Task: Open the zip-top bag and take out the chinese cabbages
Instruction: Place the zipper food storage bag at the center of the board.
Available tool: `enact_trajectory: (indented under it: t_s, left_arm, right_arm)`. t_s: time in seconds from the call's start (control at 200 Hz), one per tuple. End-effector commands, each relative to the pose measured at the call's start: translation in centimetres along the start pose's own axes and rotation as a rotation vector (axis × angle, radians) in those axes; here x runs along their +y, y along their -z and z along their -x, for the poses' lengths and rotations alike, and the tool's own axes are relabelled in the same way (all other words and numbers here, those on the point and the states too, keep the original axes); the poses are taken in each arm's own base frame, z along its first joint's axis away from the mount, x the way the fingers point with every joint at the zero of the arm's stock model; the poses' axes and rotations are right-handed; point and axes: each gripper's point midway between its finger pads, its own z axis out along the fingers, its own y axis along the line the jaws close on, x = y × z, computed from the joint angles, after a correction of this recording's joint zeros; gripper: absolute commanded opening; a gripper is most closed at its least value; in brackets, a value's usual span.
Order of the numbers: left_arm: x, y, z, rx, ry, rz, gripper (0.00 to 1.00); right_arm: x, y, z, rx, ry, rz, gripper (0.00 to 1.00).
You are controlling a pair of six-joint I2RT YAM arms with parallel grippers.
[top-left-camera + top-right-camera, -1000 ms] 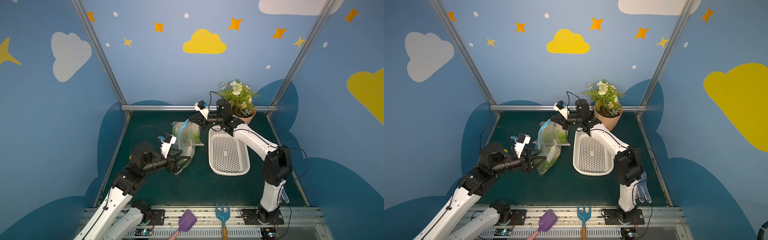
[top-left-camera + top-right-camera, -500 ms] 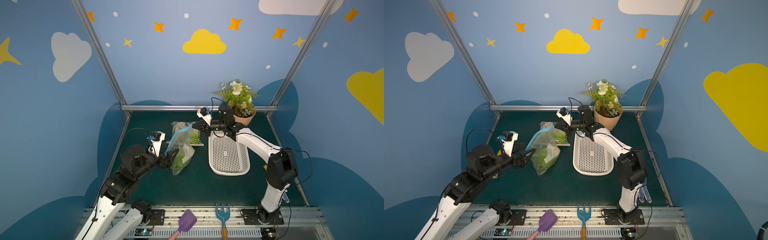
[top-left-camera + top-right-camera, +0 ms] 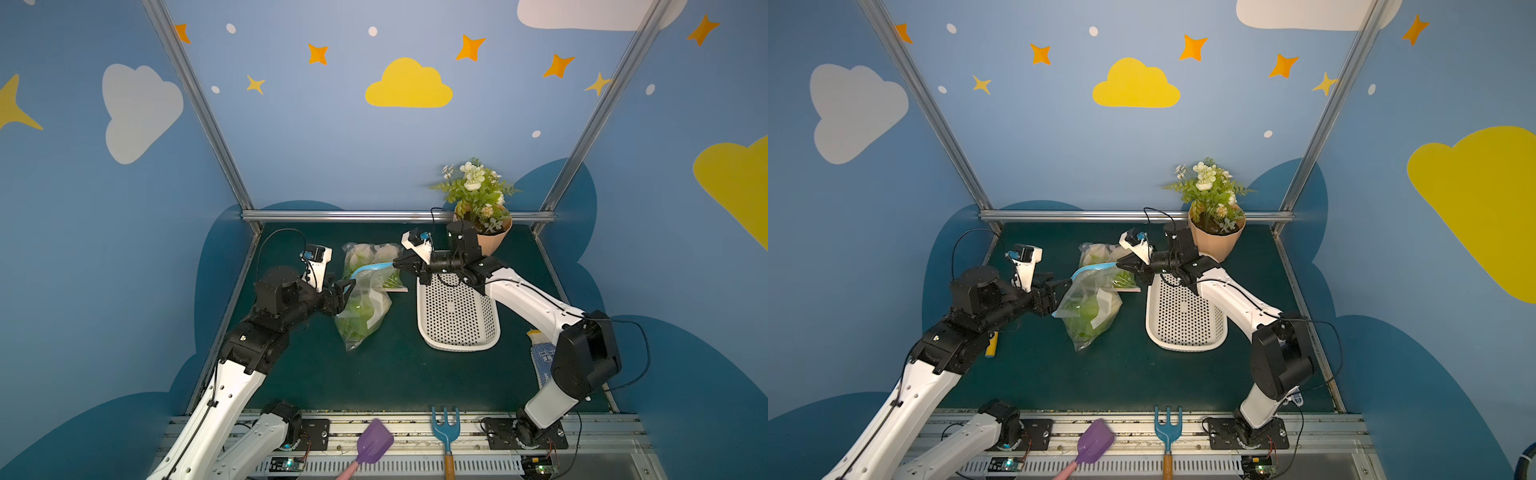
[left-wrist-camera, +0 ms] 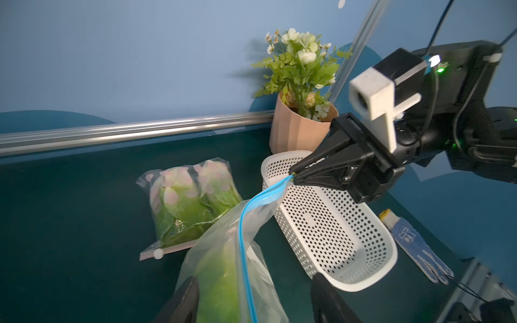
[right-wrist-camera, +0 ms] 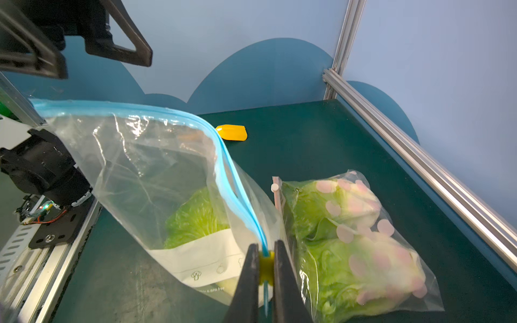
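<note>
In both top views your right gripper [image 3: 395, 262] pinches the clear, blue-zipped plastic bag [image 3: 365, 316] above the dark green mat [image 3: 374, 382], with the white perforated basket [image 3: 457, 345] just beside. Left wrist: your left gripper [image 4: 254, 285] gapes astride the bag — clamp before pulling. Right wrist: jaws closed on the yellow slider [image 5: 265, 264]; crinkled green chinese cabbage [image 5: 193, 221] inside.

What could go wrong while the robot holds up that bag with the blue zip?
1. The right gripper pinches only the little yellow slider, so the zip-top bag could slip free and flop down.
2. The left gripper is open around the bag; closing, it might squash the chinese cabbage or pinch both sides, keeping the mouth shut.
3. The spotted bag lies right beside it and might get dragged.
</note>
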Motion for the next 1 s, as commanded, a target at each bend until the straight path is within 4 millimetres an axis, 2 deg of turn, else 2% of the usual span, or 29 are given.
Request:
enact_trajectory:
  t_s: [0.0,0.09,0.19,0.45,0.831,0.961,0.996]
  left_arm:
    - [-2.6,-0.7,0.3,0.002,0.071,-0.172,0.54]
    - [-3.2,-1.3,-0.6,0.044,0.106,-0.222,0.51]
    - [-3.6,-2.0,-1.6,0.088,0.146,-0.260,0.53]
    - [-4.9,-2.5,-2.7,0.111,0.261,-0.372,0.38]
    - [-9.1,-4.3,-5.0,0.206,0.320,-0.508,0.30]
    - [-9.9,-5.1,-5.8,0.228,0.354,-0.542,0.26]
    - [-10.1,-5.3,-6.0,0.231,0.364,-0.546,0.26]
  right_arm:
    - [0.2,1.3,-0.6,0.035,0.006,-0.046,0.00]
    - [0.1,1.7,-1.5,0.057,0.003,-0.080,0.00]
    - [-0.1,2.3,-2.3,0.078,-0.002,-0.117,0.00]
    - [-1.7,3.3,-4.0,0.100,-0.042,-0.230,0.00]
    - [-4.1,2.9,-3.8,0.070,-0.146,-0.321,0.00]
    - [-5.0,3.3,-3.9,0.067,-0.177,-0.371,0.04]
    - [-5.1,3.4,-3.8,0.066,-0.182,-0.382,0.11]
